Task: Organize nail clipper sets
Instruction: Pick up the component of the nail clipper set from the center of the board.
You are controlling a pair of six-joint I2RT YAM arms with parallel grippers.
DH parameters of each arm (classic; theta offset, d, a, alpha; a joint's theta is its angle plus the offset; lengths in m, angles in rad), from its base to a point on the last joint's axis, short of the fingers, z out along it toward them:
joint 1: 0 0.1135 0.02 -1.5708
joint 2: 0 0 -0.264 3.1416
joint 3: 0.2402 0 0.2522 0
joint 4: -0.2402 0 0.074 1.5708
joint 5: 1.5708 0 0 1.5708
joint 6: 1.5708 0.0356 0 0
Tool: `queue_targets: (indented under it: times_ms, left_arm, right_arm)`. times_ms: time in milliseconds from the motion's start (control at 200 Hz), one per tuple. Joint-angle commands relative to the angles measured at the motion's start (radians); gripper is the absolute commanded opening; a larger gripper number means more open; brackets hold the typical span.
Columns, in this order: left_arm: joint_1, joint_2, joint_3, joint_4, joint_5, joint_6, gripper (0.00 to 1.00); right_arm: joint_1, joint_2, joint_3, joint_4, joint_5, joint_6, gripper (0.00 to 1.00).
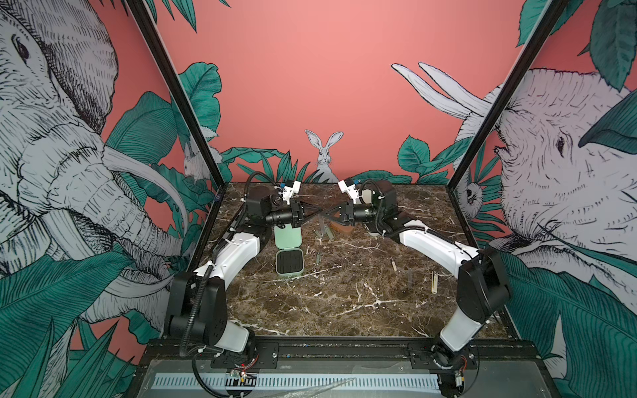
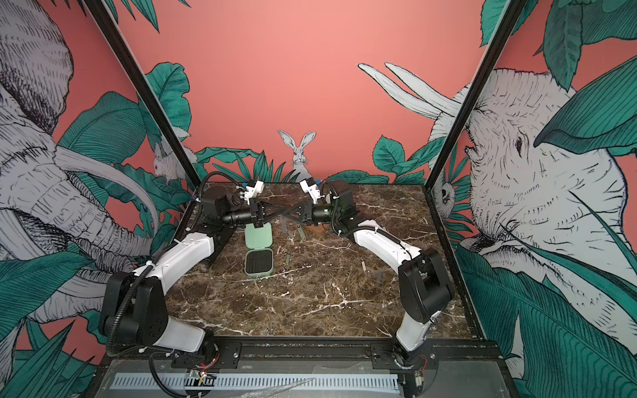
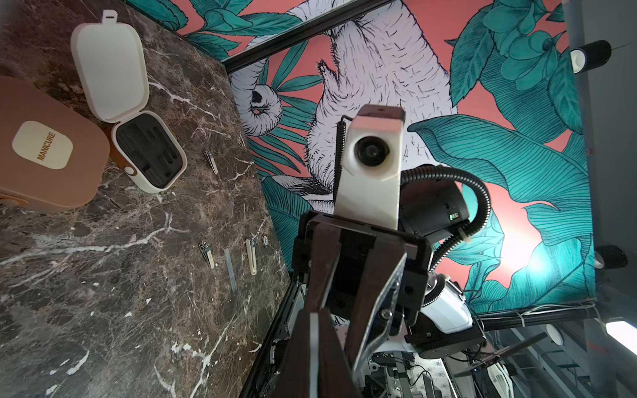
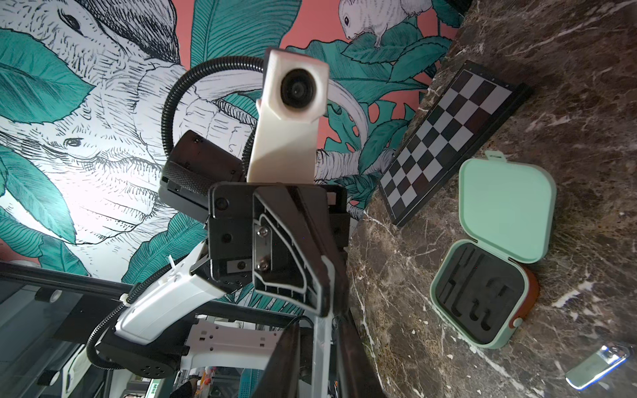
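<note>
Left hand (image 1: 317, 213) and right hand (image 1: 328, 214) meet tip to tip above the mint tools (image 1: 330, 235), whose long axes run front-to-back. Left hand: pressed together. Right hand: cannot tell.

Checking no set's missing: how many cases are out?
3. Mint case, open, left of centre. Brown case, closed, behind centre. Cream case, open, beside it, largely behind the right arm in top views.

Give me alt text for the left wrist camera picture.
An open cream case and a closed brown case labelled MANICURE lie on a marble table with loose nail clippers; the right arm fills the foreground.
</note>
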Motion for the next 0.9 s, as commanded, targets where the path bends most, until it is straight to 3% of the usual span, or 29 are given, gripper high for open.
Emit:
queue_targets:
  times_ms: [0,400,660,895]
  left_arm:
    - [0.003,-0.033,-0.005,0.066,0.021,-0.046,0.00]
    - [0.003,-0.037,-0.022,0.107,0.020,-0.080,0.00]
    - [0.003,-0.033,-0.029,0.121,0.016,-0.090,0.00]
    - [0.003,-0.034,-0.027,0.119,0.013,-0.094,0.00]
  right_arm:
    - [0.000,0.007,-0.006,0.074,-0.022,0.027,0.21]
    - [0.000,0.043,-0.057,0.271,-0.055,0.172,0.12]
    - [0.002,0.046,-0.059,0.298,-0.063,0.196,0.11]
    - [0.002,0.047,-0.062,0.325,-0.069,0.215,0.00]
